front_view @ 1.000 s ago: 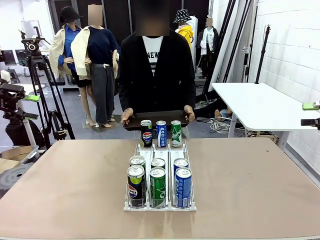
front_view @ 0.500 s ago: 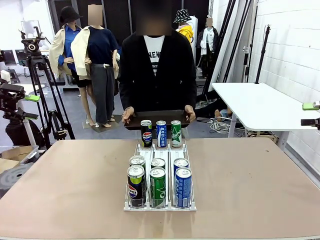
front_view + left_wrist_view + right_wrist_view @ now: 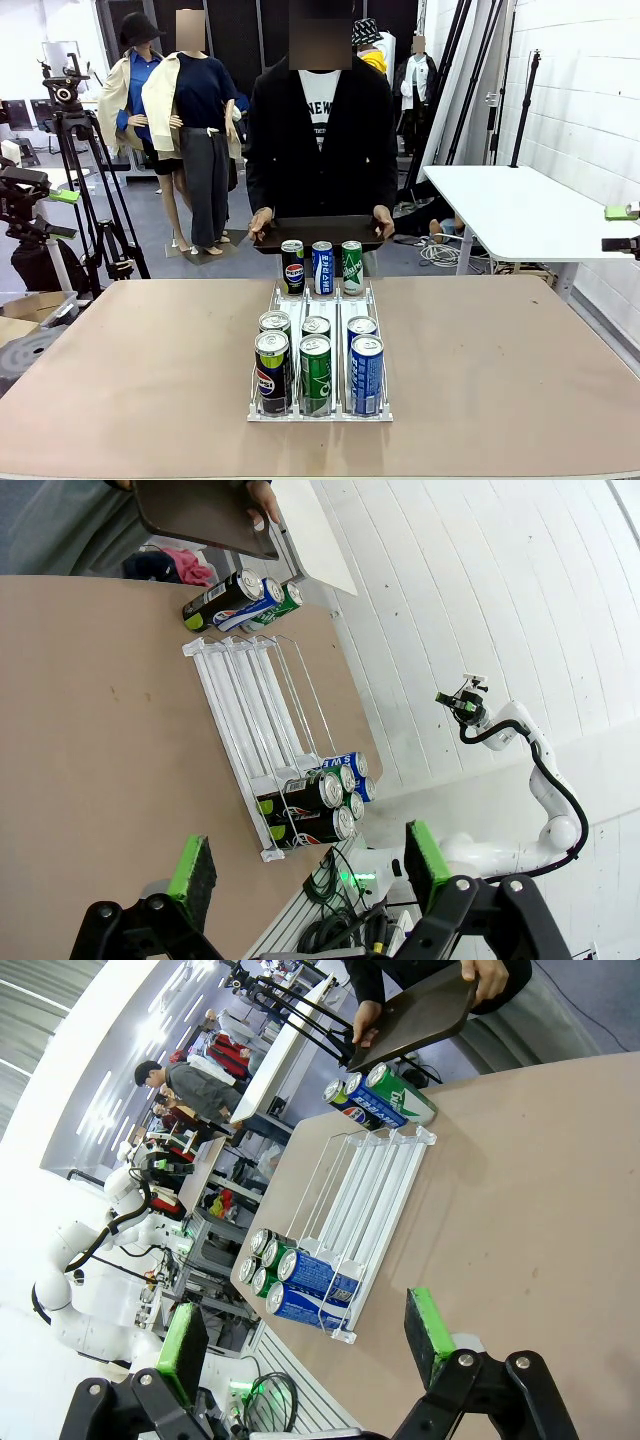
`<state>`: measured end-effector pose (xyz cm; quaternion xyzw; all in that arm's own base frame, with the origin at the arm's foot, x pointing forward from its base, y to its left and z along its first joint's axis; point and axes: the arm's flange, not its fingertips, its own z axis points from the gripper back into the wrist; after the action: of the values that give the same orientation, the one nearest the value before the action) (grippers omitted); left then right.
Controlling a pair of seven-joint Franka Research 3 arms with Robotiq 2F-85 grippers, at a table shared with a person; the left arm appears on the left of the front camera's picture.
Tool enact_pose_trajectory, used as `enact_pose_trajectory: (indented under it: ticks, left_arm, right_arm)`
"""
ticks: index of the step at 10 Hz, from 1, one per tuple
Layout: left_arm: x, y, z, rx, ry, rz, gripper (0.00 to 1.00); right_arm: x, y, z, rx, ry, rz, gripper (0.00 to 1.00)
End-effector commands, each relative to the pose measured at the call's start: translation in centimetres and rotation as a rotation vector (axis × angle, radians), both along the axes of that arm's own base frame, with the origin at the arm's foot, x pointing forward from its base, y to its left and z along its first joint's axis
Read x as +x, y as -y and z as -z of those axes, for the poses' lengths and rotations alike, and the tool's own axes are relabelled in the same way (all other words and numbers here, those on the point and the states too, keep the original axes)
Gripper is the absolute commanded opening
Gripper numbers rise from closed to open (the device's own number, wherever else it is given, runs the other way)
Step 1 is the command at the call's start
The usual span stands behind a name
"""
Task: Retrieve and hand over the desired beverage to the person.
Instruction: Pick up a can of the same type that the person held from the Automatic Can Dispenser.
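Note:
The person (image 3: 318, 130) stands at the far side of the table and holds a dark tray (image 3: 318, 232) level in both hands. A white wire rack (image 3: 318, 300) on the table carries beverage cans. Three stand at its far end: a black Pepsi (image 3: 292, 267), a blue can (image 3: 322, 267) and a green can (image 3: 352, 267). Several more fill its near end, a Pepsi (image 3: 271, 372), a green can (image 3: 315, 374) and a blue can (image 3: 366, 374) in front. My left gripper (image 3: 308, 865) is open above the table, well short of the rack (image 3: 250, 710). My right gripper (image 3: 305, 1345) is open too, apart from the rack (image 3: 370, 1190).
The brown table (image 3: 500, 360) has free room on both sides of the rack. A white side table (image 3: 520, 210) stands beyond the right corner. Camera tripods (image 3: 75, 150) stand off the left side.
The person has straightened up a little and raised the tray slightly. Cans and rack have not moved.

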<state>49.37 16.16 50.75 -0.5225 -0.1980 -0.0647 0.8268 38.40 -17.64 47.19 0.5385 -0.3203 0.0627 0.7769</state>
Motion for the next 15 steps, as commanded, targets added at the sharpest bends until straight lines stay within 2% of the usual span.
enact_pose_trajectory:
  ticks: [1, 4, 8, 11, 15]
  left_arm:
    - [-0.1, 0.5, -0.7, -0.013, -0.018, 0.017, 1.0]
    - [-3.1, 1.7, -3.6, -0.041, -0.019, 0.101, 1.0]
    - [-8.7, 5.7, -8.7, 0.001, 0.002, 0.107, 1.0]
    - [-10.1, 12.4, -12.4, 0.146, 0.045, 0.165, 1.0]
    - [-10.4, 18.8, -15.5, 0.309, 0.099, 0.248, 1.0]
  right_arm:
    - [0.1, 0.0, 0.1, 0.002, -0.007, 0.001, 1.0]
    - [0.1, 0.0, 0.1, 0.002, -0.007, 0.001, 1.0]
    - [0.1, 0.0, 0.1, 0.002, -0.007, 0.001, 1.0]
    - [0.1, 0.0, 0.1, 0.002, -0.007, 0.001, 1.0]
    - [0.1, 0.0, 0.1, 0.002, -0.007, 0.001, 1.0]
